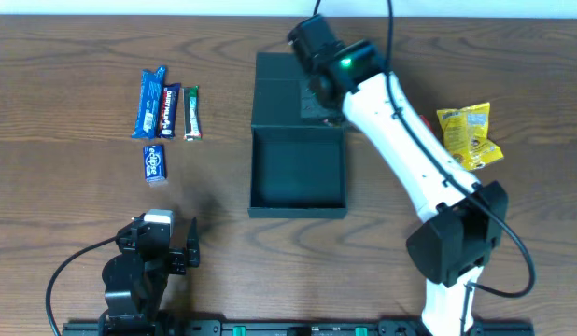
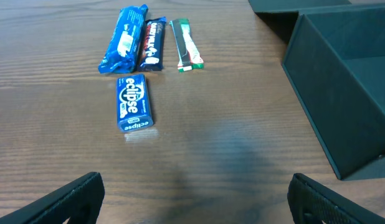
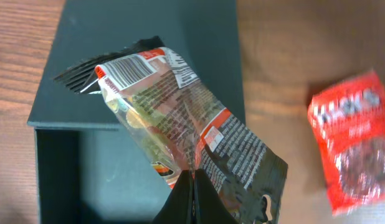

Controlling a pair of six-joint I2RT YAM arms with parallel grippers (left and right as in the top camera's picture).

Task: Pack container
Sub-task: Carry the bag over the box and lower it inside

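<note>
- The container [image 1: 298, 177] is pictured open at the middle of the table [image 1: 64, 187], with its lid [image 1: 279, 89] laid flat on the far side.
- A printed snack packet [image 3: 180, 124] is pinched by its edge in the closed right gripper [image 3: 194, 186] and hung over the lid and the box's far edge. Only the right wrist view shows this; overhead, the packet is hidden by the arm.
- A red packet [image 3: 349, 149] beside the container is also caught in that view, its lettering blurred; overhead, only a sliver of it shows.
- A yellow packet [image 1: 468, 135] is shown only overhead.
- The left gripper [image 2: 197, 186] is spread wide, holding nothing, well apart from the container, which is cut off at the right edge of the left wrist view.
- Three bars [image 2: 152, 43] and an Eclipse box [image 2: 134, 102] are laid out to the left.
</note>
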